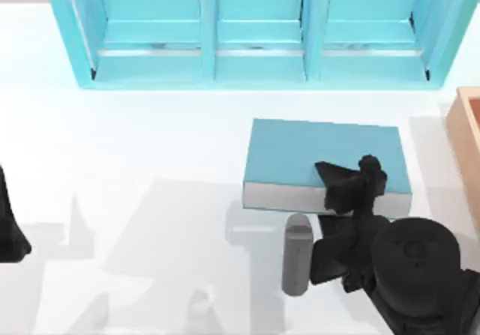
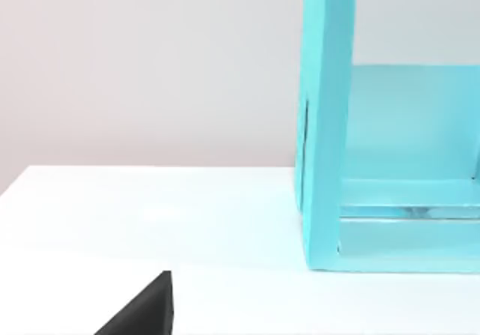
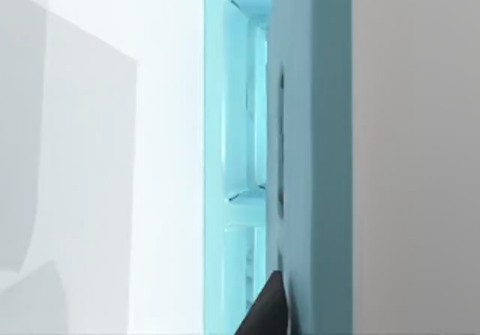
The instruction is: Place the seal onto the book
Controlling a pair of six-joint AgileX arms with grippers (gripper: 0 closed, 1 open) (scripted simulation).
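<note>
My right claw [image 1: 352, 181] sits in the lower right of the top view, over the near right part of the book [image 1: 315, 155]. The claw holds the book up off the white surface [image 1: 150, 148] right of centre, teal cover up, its pale page edge facing the lower edge of the frame. The claw's dark fingers overlap that cover and page edge, but I cannot tell from here how far they are spread. I cannot make out the seal: no red knob stands clear of the black claw.

A grey rounded part of the right arm shows below the book's near edge. The light-blue shelf unit [image 1: 255, 43] runs along the top of the frame, and a tan box edge [image 1: 469, 140] shows at the far right.

My left arm [image 1: 9, 226] is parked at the left edge of the top view. In the left wrist view a dark fingertip [image 2: 146, 312] sits at the bottom, with the shelf unit's end panel [image 2: 326, 125] beyond. The right wrist view shows the shelf unit [image 3: 307, 125] and one dark fingertip [image 3: 266, 309].
</note>
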